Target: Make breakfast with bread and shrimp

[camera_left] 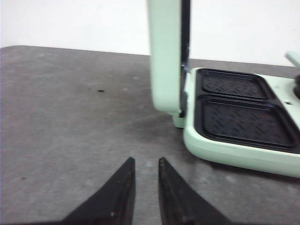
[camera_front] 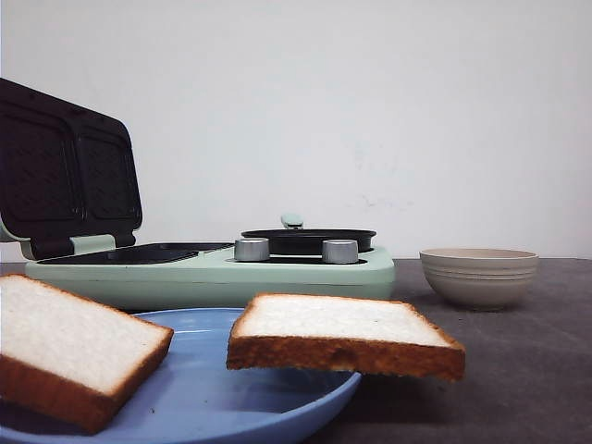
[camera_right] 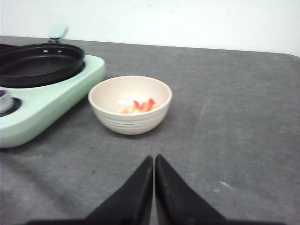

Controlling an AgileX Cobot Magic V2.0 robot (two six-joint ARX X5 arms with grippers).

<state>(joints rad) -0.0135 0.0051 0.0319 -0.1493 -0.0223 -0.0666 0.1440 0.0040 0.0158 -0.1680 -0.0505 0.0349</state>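
Blue plate (camera_front: 203,407) up front holds both bread slices (camera_front: 342,335). Behind it sits the mint sandwich maker (camera_front: 213,268), lid up. Shrimp (camera_right: 138,107) sit in the beige bowl (camera_right: 130,105) just beside it. Left tool (camera_left: 146,164) barely parted and empty, right tool (camera_right: 154,160) clenched on nothing, both over the grey worktop (camera_right: 234,117).

Even bright light, soft focus

Lab-like tabletop (camera_right: 243,117): bare white wall (camera_front: 370,111), breakfast maker (camera_front: 213,268).

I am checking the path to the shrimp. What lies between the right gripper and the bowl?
Nothing: in the right wrist view only bare grey table separates the right gripper from the bowl of shrimp.
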